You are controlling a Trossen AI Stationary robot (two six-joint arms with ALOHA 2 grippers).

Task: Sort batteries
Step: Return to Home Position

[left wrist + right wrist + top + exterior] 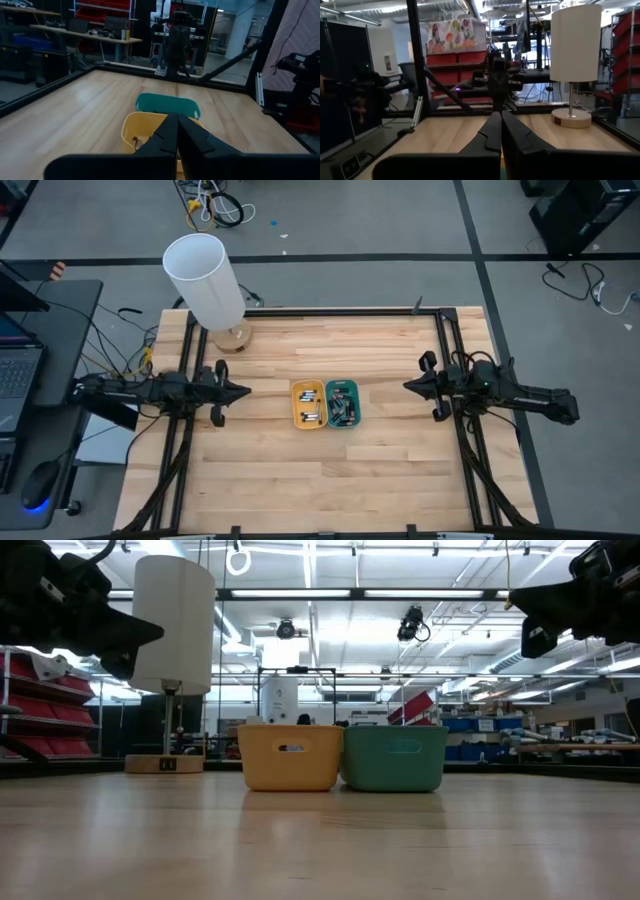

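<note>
wooden worktop (pixel 300 475): batteries (pixel 310 395) look sorted into central trays (pixel 294 406), so left claw (pixel 243 390) at 9 o'clock and right claw (pixel 408 385) at 3 rest pressed together.

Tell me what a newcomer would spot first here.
The small yellow plastic tray and small teal plastic tray sit side by side mid-table, holding tiny cylindrical batteries. A tall white cylindrical lamp stands at the far left corner. Left gripper and right gripper flank the trays, fingers shut.

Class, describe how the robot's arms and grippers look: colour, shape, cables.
Both arms are black and jointed, with thin cables looping beside them. The left gripper and right gripper each carry two dark, wedge-shaped fingers tapering to a point.
</note>
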